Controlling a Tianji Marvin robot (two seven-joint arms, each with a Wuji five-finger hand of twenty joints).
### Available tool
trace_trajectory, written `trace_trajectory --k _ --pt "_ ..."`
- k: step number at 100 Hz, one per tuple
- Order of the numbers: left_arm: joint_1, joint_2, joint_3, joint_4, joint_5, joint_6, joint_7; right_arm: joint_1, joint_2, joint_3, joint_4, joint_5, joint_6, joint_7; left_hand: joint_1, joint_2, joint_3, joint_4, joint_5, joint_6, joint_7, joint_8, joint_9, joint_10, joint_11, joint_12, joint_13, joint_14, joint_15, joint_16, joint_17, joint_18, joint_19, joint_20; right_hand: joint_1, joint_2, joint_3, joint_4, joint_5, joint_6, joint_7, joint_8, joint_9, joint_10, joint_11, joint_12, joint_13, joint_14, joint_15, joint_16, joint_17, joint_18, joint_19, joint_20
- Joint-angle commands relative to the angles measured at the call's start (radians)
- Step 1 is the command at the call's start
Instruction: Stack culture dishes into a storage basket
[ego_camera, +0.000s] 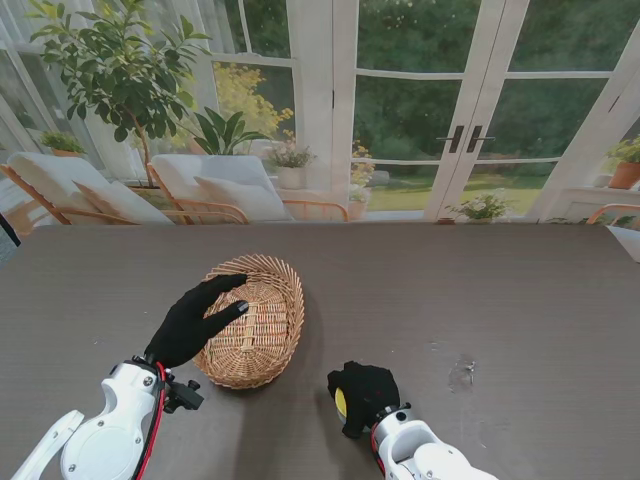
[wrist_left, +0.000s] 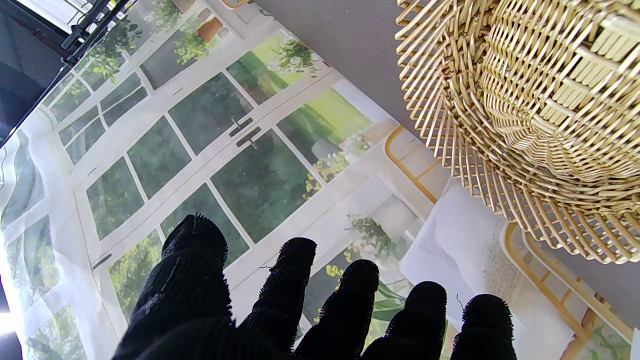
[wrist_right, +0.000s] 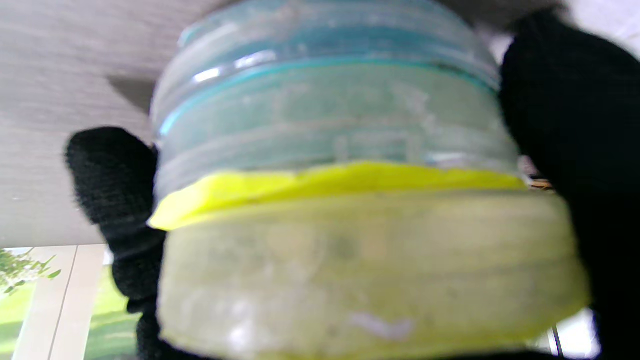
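Stand camera first: we see our left hand hovering at the left rim of the wicker storage basket, its fingers spread and stretched out over the basket's near-left edge, holding nothing. The oval basket sits on the dark bench, left of centre, and its woven floor looks bare where we can see it.

Our right hand is close to us, right of the basket and well apart from it, curled around a stack of culture dishes; only a sliver of yellow shows between the black fingers in this view.

From the right wrist camera the stack fills the frame: clear, blue-tinted dishes on the side toward the bench and yellow ones on the other side, with black fingers clamped on both flanks. The picture is blurred, so we cannot count the dishes.

From the left wrist camera we see five gloved fingertips held apart, touching nothing, with the basket's flared rim beside them. A pale smudge marks the bench to the right of our right hand.
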Motion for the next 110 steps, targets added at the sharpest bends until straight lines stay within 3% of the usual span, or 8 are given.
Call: trace_trajectory --k 1,12,33,59,110 --pt "0.005 -0.005 -0.001 -0.008 -0.001 0.000 -0.016 -0.051 0.009 -0.033 0.120 0.016 -0.001 0.057 -0.009 0.032 -0.019 0.012 0.001 0.002 -0.005 0.004 0.005 0.001 0.002 0.002 -0.013 -0.005 -0.011 -0.006 0.000 -0.026 -0.026 -0.009 0.468 0.110 0.274 0.168 0.147 0.034 0.066 -0.003 0.180 -0.094 0.047 -0.041 0.226 -0.457 0.028 -0.106 0.059 -0.231 0.107 -0.087" --pt "0.007 -0.005 -0.002 -0.009 0.000 0.000 -0.014 -0.049 0.007 -0.035 0.129 0.024 0.001 0.052 -0.010 0.032 -0.019 0.012 0.000 0.001 -0.005 0.004 0.006 0.001 0.002 0.002 -0.013 -0.005 -0.011 -0.006 0.000 -0.026 -0.026 -0.009 0.489 0.125 0.274 0.181 0.161 0.035 0.084 0.012 0.184 -0.092 0.061 -0.020 0.235 -0.463 0.038 -0.105 0.057 -0.224 0.138 -0.125" --pt "0.009 -0.006 -0.003 -0.011 0.000 0.001 -0.012 -0.056 0.001 -0.030 0.134 0.039 0.004 0.033 -0.010 0.031 -0.019 0.012 0.000 0.001 -0.006 0.004 0.005 0.003 0.002 0.002 -0.012 -0.005 -0.011 -0.006 0.000 -0.025 -0.026 -0.009 0.519 0.134 0.274 0.191 0.176 0.040 0.092 0.019 0.183 -0.088 0.067 -0.009 0.251 -0.469 0.049 -0.105 0.060 -0.215 0.168 -0.137" --pt "0.011 -0.007 -0.003 -0.013 0.001 0.001 -0.005 -0.062 -0.006 -0.024 0.139 0.056 0.003 0.010 -0.010 0.030 -0.019 0.012 0.003 0.002 -0.004 0.004 0.005 0.004 0.002 0.002 -0.012 -0.004 -0.011 -0.006 0.000 -0.023 -0.026 -0.009 0.525 0.127 0.274 0.179 0.192 0.046 0.101 0.028 0.199 -0.081 0.080 0.010 0.266 -0.481 0.073 -0.105 0.065 -0.226 0.199 -0.154" --pt "0.039 -0.011 -0.016 -0.033 0.012 -0.001 0.017 -0.093 0.005 0.033 0.005 -0.020 -0.009 0.057 -0.010 0.031 -0.019 0.012 0.002 0.003 -0.005 0.004 0.003 0.002 0.001 0.002 -0.012 -0.004 -0.011 -0.006 0.000 -0.024 -0.026 -0.009 0.513 0.127 0.274 0.160 0.163 0.043 0.100 0.036 0.169 -0.070 0.075 0.021 0.258 -0.480 0.077 -0.112 0.063 -0.249 0.204 -0.167"
